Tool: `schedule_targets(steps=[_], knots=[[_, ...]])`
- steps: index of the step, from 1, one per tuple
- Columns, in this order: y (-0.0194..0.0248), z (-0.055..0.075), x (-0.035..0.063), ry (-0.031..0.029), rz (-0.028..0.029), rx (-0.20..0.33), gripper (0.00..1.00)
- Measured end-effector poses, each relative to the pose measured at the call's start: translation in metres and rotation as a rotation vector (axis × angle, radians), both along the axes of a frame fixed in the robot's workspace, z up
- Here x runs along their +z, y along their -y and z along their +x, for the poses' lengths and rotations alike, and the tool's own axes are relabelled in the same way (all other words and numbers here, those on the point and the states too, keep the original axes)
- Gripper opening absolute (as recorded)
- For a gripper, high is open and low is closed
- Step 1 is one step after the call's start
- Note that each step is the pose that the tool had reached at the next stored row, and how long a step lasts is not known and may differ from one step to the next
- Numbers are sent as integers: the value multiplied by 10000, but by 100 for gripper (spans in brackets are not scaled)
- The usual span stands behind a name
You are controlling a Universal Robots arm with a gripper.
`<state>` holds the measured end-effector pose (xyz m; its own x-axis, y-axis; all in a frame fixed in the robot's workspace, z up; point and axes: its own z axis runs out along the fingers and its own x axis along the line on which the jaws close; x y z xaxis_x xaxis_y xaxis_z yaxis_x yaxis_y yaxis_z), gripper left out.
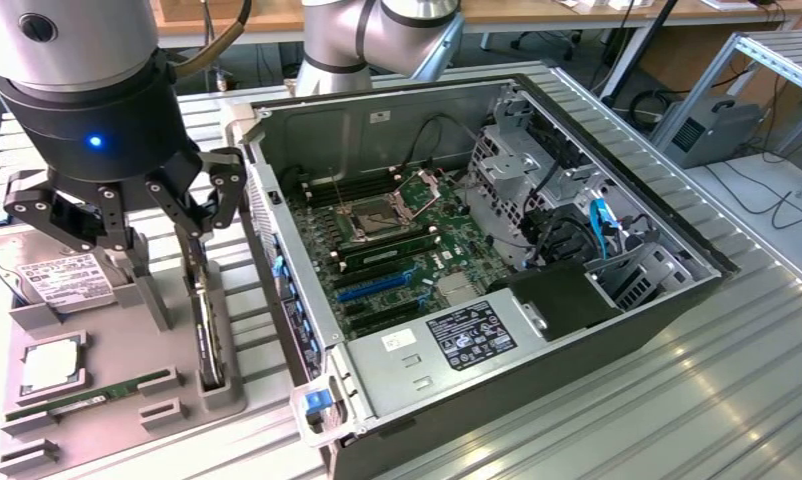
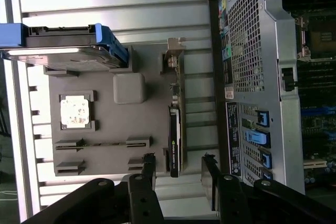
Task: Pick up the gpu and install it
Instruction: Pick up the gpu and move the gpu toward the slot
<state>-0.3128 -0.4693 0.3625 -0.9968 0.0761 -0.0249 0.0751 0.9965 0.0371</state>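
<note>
Hovering over gpu (image 2: 175, 142), pincer (image 2: 178, 161) spread wide

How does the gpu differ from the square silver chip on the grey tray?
Pose: the gpu stands on its thin edge in a slot; the square silver chip lies flat in a recess. Shape: the gpu is long and narrow, the chip square. Colour: the gpu looks dark, the chip bright silver. Both sit on the grey tray, outside the computer case.
</note>
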Motion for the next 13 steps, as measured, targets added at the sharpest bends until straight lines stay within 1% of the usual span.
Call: schedule_targets(steps=[8,9,10,13], knots=[[0,0,-16,1,-3,0,48],[0,0,-37,0,-19,1,48],[0,0,-55,0,-58,0,48],[0,0,-57,1,-70,0,48]])
